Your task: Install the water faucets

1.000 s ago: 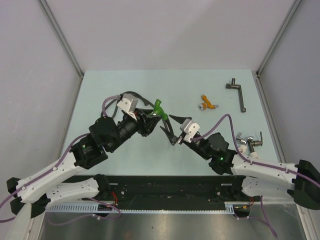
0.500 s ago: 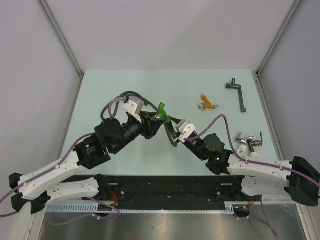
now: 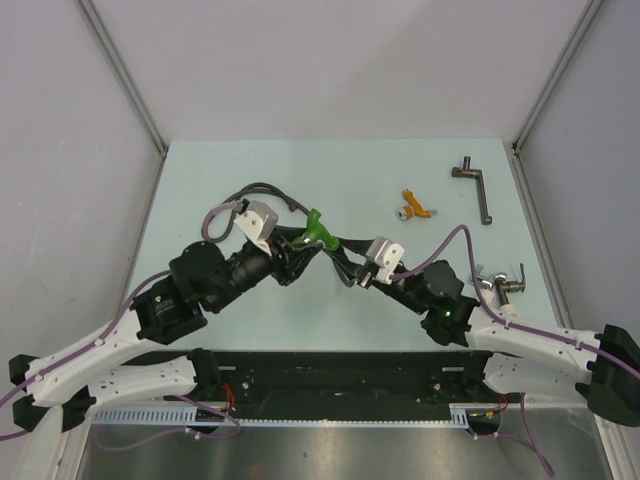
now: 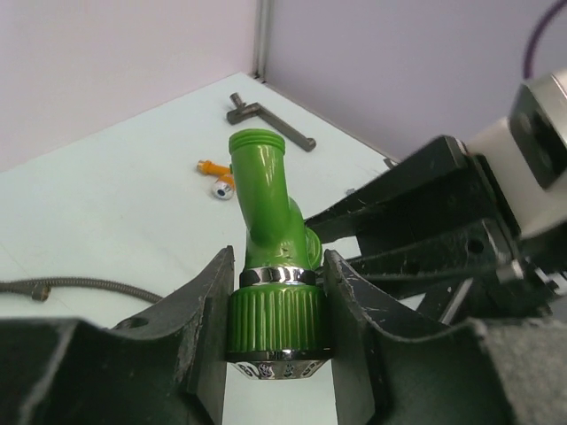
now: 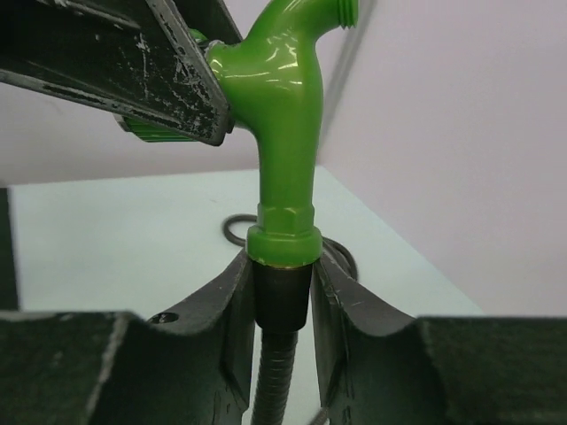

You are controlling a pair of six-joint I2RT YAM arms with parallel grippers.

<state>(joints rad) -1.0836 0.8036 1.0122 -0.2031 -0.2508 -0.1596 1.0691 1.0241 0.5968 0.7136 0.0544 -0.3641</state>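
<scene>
Green faucet (image 3: 316, 228) is off the table, suspended between the two arms above the middle of the pale table (image 3: 200, 180).

1. Left gripper (image 3: 303, 247): jaws clenched on the faucet's ribbed green cap. In the left wrist view the two fingers press against opposite sides of the cap (image 4: 275, 323), with a silver ring just above the grip and a silver end below it. The faucet body (image 4: 266, 204) rises from the cap and ends in a threaded open mouth.

2. Right gripper (image 3: 343, 256): jaws closed on the black end collar of the black hose (image 5: 275, 390). In the right wrist view the collar sits between the two fingers (image 5: 235, 310), touching both, and its top end meets the lower green socket of the faucet (image 5: 283, 106). The ribbed hose runs down out of the collar. Whether the collar is seated fully in the socket cannot be told.

3. The rest of the hose (image 3: 262, 188) loops on the table behind the left gripper.

4. Orange faucet (image 3: 412, 208) lies on the table toward the far right, well apart from both grippers, silver end toward the near side.

5. A grey L-shaped metal bar (image 3: 476, 187) lies near the far right corner. A cluster of small metal fittings (image 3: 500, 285) lies by the right edge, beside the right arm.
</scene>
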